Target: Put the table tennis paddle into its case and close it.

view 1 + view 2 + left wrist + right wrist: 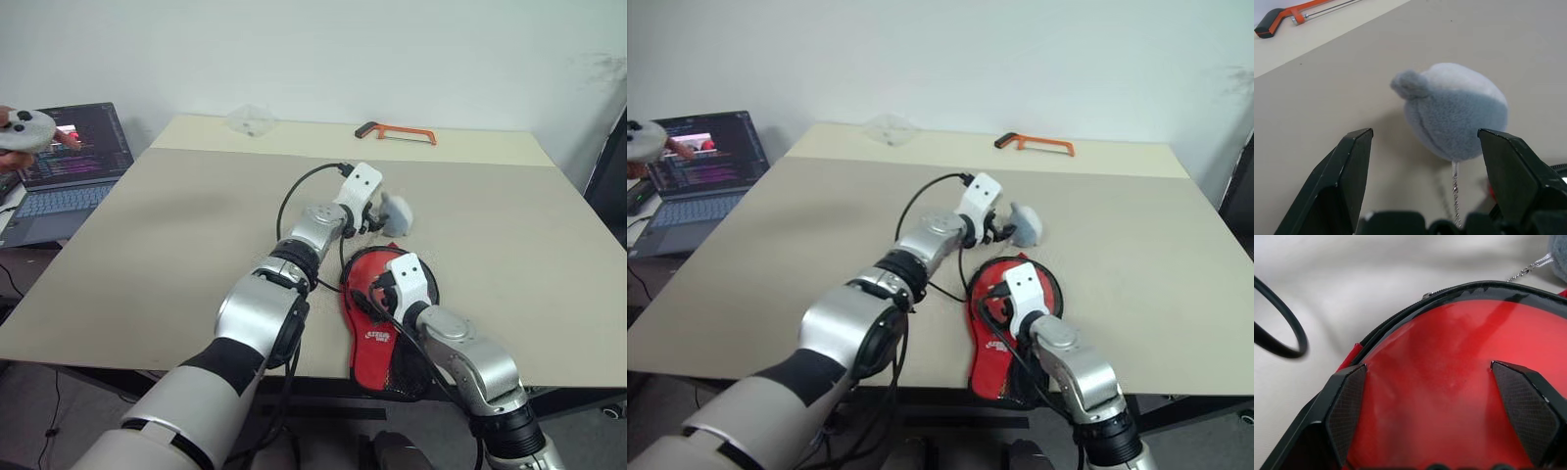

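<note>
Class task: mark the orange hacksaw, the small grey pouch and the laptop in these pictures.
orange hacksaw (404,131): left eye view, on its frame.
small grey pouch (1459,115): left wrist view, on its fuzzy body.
laptop (61,201): left eye view, on its keyboard.

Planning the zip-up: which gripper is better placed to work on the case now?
Right, probably. The right gripper hangs open over the case, paddle red behind its window. The left gripper faces the grey pouch instead.

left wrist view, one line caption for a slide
Open left gripper facing the small grey round pouch on the table, orange hacksaw beyond.
</note>
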